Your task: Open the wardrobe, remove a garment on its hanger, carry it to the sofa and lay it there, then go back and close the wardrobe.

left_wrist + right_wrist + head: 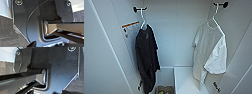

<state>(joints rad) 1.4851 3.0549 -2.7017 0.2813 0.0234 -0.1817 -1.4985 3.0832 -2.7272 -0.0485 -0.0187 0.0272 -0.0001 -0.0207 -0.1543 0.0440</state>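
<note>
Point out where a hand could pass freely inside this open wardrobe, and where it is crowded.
The widest free gap lies between the long black garment and the white short-sleeved T-shirt, before the bare white back wall. The white ledge below is bare too. It is crowded at both side walls, where the clothes hang, and low down by the black garment's hem.

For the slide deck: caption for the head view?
Open white wardrobe: long black garment left, white short-sleeved T-shirt on thin white hanger right.
</note>
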